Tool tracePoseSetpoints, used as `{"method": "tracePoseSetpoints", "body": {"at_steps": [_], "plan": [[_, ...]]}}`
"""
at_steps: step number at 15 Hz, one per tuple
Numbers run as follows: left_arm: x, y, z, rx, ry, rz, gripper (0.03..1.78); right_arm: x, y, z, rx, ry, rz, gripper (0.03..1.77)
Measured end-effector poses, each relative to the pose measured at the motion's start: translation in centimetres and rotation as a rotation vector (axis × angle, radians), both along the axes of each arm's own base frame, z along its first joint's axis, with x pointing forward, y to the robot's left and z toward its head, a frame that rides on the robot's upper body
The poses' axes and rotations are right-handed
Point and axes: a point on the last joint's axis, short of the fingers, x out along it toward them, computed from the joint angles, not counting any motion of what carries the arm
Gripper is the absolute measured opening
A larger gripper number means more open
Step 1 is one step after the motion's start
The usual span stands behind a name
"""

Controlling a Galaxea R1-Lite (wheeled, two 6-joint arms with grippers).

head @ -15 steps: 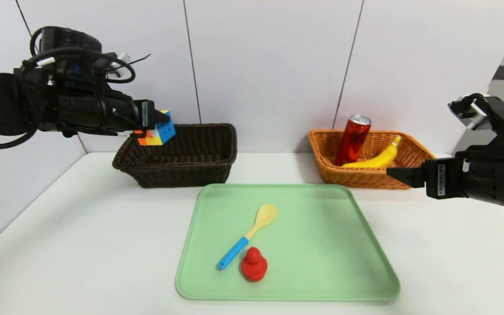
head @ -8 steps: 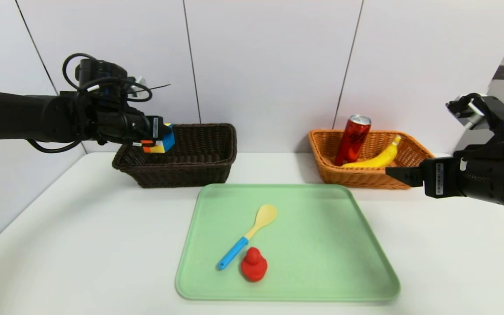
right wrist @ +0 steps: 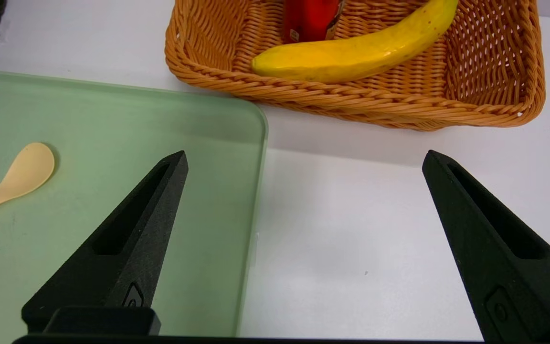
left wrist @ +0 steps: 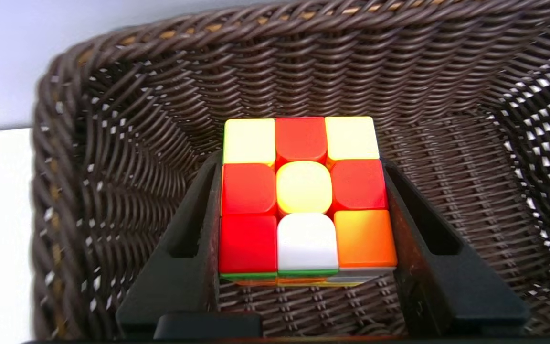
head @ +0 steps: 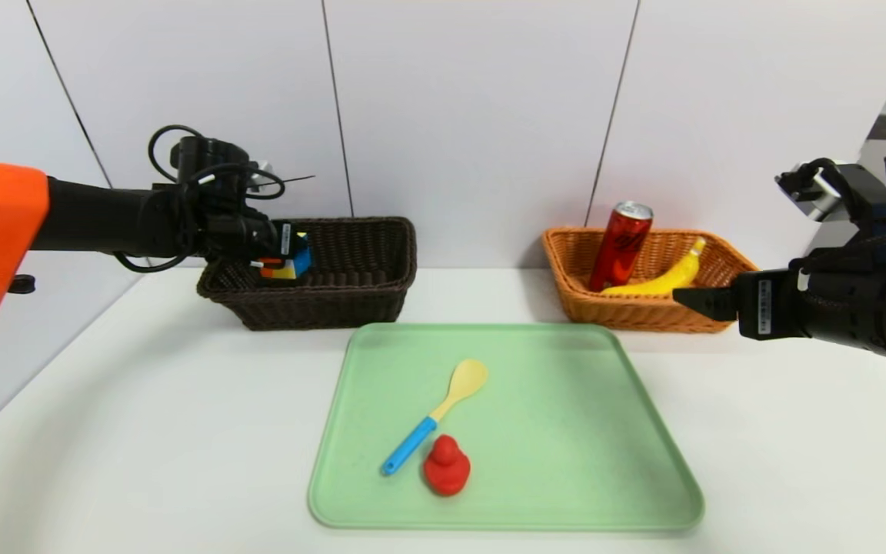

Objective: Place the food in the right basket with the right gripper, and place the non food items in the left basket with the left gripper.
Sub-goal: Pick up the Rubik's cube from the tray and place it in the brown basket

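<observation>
My left gripper (head: 289,250) is shut on the multicoloured puzzle cube (head: 297,265), holding it low inside the dark brown left basket (head: 351,308) near its left end. In the left wrist view both black fingers (left wrist: 198,215) press the cube (left wrist: 303,196) by its sides over the basket's weave (left wrist: 112,143). The banana (head: 670,278) and red can (head: 620,246) are in the orange-tan right basket (head: 627,312). My right gripper (head: 693,298) hangs open and empty before that basket. The spoon (head: 435,415) and red duck (head: 447,465) lie on the tray.
A pale green tray (head: 566,431) lies in the middle of the white table, in front of both baskets. The right wrist view shows its corner (right wrist: 112,124), the spoon's bowl (right wrist: 17,177), the banana (right wrist: 351,55) and the orange basket's rim (right wrist: 351,102). A white wall stands behind.
My left arm has reached forward and down, carrying the cube from above the dark basket's left rim into the basket. The right gripper has drifted slightly left.
</observation>
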Motion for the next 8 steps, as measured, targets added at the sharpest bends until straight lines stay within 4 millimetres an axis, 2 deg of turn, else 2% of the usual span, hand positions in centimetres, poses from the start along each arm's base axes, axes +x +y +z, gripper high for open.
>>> {"method": "tracePoseSetpoints", "body": {"at_steps": [1,5,8], "plan": [[0.25,-0.03,-0.33,0.001,0.005,0.0,0.97,0.09,-0.02,0.02,0.0,0.0,-0.002,1.69],[0.6,-0.07,-0.9,0.0,0.015,0.0,1.27,0.27,-0.01,0.01,0.0,0.001,-0.003,1.69],[0.63,-0.07,-0.89,0.002,0.014,-0.001,1.41,0.28,-0.02,0.0,0.0,0.001,-0.003,1.69]]}}
